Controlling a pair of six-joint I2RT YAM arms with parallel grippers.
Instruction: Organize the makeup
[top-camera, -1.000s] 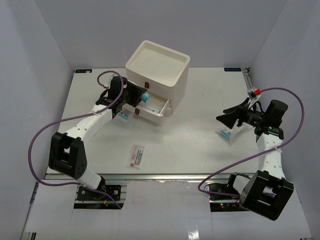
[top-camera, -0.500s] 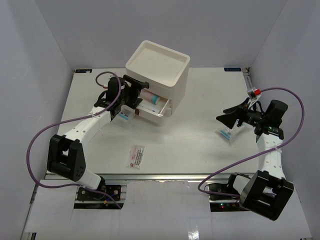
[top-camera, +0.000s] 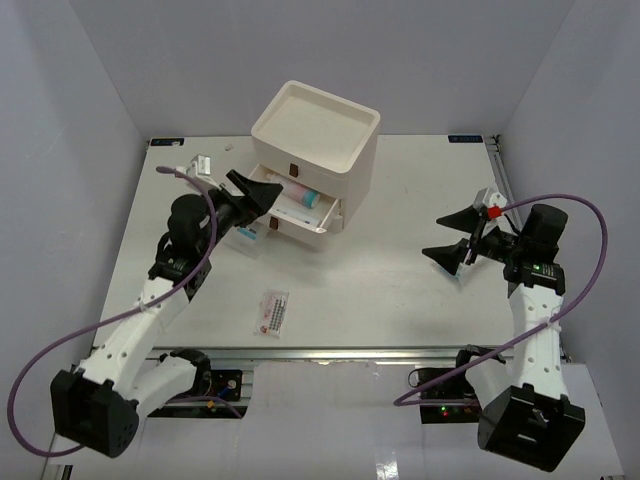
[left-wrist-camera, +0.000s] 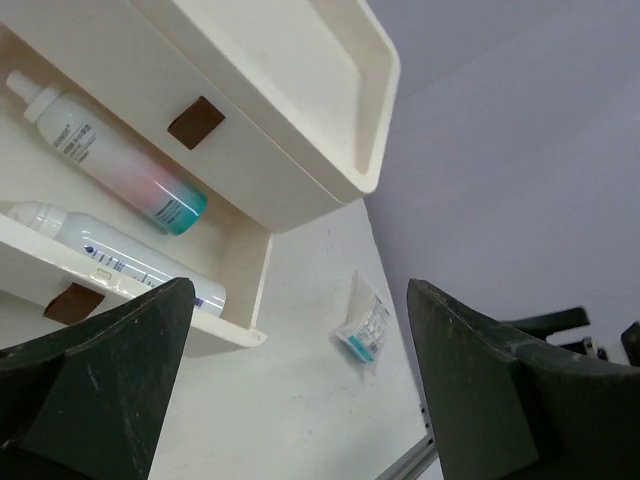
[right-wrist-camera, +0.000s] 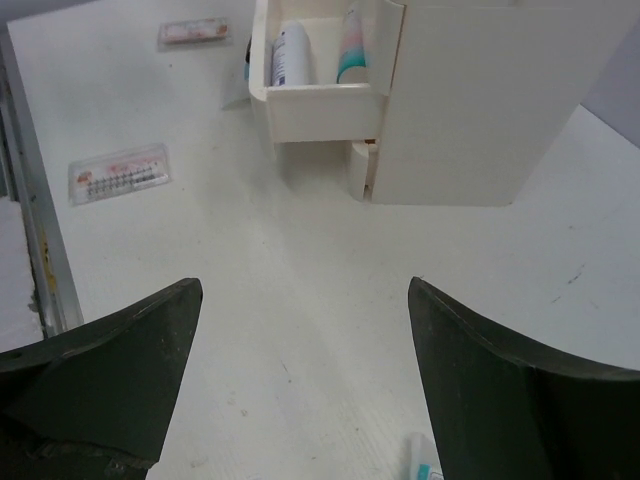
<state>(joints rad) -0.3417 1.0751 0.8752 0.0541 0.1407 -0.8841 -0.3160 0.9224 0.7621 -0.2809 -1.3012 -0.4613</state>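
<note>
My left gripper is open and empty, just left of the cream box's open drawer. In the drawer lie a white bottle with a pink and teal end and a white-blue tube. A blue-print sachet lies below the left gripper. A pink-red sachet lies near the front edge. My right gripper is open and empty at the right, above another blue-print sachet, whose corner shows in the right wrist view. No sponges are in view.
The right wrist view shows the drawer, the near pink-red sachet and another pink sachet farther left. Grey walls close the table's sides and back. A metal rail runs along the front edge.
My left gripper let go of the bottle into the drawer and drew back to the left, open. The right arm shifted a little toward the near edge.
</note>
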